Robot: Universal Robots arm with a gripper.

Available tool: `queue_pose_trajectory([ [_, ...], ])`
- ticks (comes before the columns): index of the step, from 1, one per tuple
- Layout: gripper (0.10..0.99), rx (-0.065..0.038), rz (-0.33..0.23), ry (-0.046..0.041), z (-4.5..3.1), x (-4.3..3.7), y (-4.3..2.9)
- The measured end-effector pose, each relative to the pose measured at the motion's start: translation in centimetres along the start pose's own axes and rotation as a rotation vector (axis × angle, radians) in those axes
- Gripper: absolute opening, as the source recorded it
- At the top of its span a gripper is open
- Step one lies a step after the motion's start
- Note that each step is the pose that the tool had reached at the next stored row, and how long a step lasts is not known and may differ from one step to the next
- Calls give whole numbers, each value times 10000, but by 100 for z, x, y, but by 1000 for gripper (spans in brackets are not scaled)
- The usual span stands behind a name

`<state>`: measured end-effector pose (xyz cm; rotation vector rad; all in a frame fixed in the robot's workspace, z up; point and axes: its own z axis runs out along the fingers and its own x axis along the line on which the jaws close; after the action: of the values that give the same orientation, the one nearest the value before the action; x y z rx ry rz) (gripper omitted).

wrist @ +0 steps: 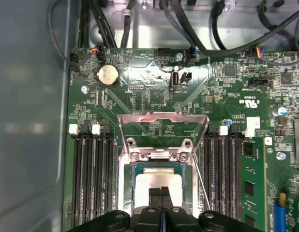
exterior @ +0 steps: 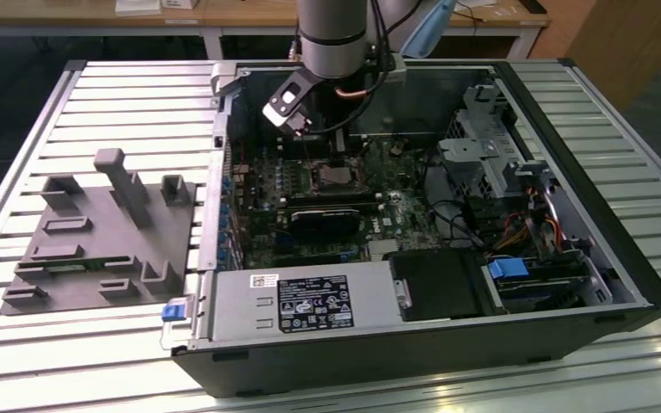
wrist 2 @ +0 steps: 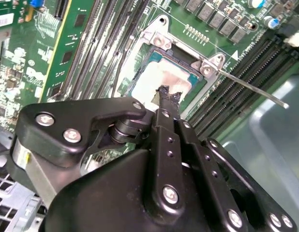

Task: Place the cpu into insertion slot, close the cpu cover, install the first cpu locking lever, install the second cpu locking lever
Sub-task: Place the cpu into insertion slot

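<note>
Lying flat in insertion slot [wrist: 125,174]: square cpu [wrist: 156,180], pale silver top.

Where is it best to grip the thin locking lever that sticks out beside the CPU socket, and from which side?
Probably near the free end of the locking lever, from above, fingers across it: this thin straight rod seems to stand clear over the memory slots there.

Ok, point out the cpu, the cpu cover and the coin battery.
cpu [wrist: 143,183]: first wrist view, on its bare silver top.
cpu cover [wrist: 124,188]: first wrist view, on its side rail.
coin battery [wrist: 108,75]: first wrist view, on its round face.
</note>
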<state>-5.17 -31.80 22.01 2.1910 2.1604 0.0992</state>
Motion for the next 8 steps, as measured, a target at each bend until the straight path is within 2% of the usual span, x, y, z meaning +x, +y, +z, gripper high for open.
queue_pose_trajectory([
  [8, 102, 0, 0, 0, -225, 0, 20],
])
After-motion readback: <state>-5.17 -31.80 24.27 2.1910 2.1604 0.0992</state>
